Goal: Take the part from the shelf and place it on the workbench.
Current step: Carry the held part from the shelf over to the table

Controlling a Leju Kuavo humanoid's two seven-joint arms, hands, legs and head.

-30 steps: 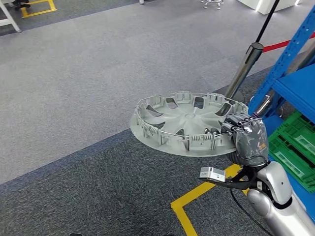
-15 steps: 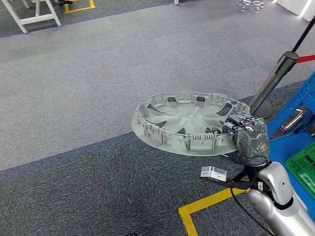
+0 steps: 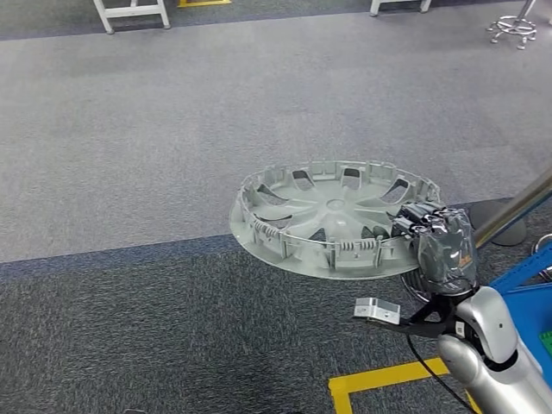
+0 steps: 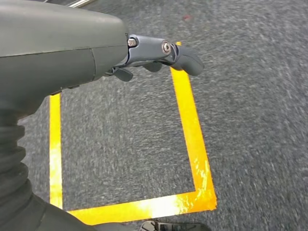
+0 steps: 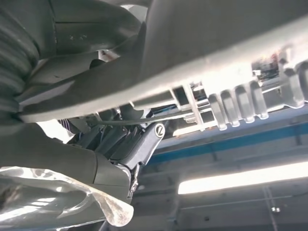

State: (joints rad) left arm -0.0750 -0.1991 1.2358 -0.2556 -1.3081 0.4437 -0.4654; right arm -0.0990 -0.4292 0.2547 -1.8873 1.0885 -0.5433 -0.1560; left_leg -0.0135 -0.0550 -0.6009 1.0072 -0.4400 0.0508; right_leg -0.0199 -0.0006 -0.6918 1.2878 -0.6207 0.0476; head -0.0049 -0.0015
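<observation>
The part is a round grey wheel cover (image 3: 325, 216) with ribbed clips around its rim. It is held roughly level above the carpet, inner side up. My right hand (image 3: 439, 246), wrapped in clear plastic, grips its near right rim. The right wrist view shows the cover's rim and clips (image 5: 232, 101) from below, with the hand's dark fingers (image 5: 134, 142) curled up against it. In the left wrist view my left hand (image 4: 109, 53) hangs over the floor, fingers (image 4: 163, 50) stretched out and holding nothing.
A corner of the blue shelf (image 3: 530, 293) sits at the right edge, beside a slanted silver post (image 3: 514, 211). Yellow floor tape (image 3: 384, 379) lies below my right arm, and a taped square (image 4: 192, 139) under the left hand. White table legs (image 3: 130, 13) stand far back.
The camera has turned left: the blue shelf and green crates have slid out at the right and far tables have come in. The wheel cover stays in my right hand.
</observation>
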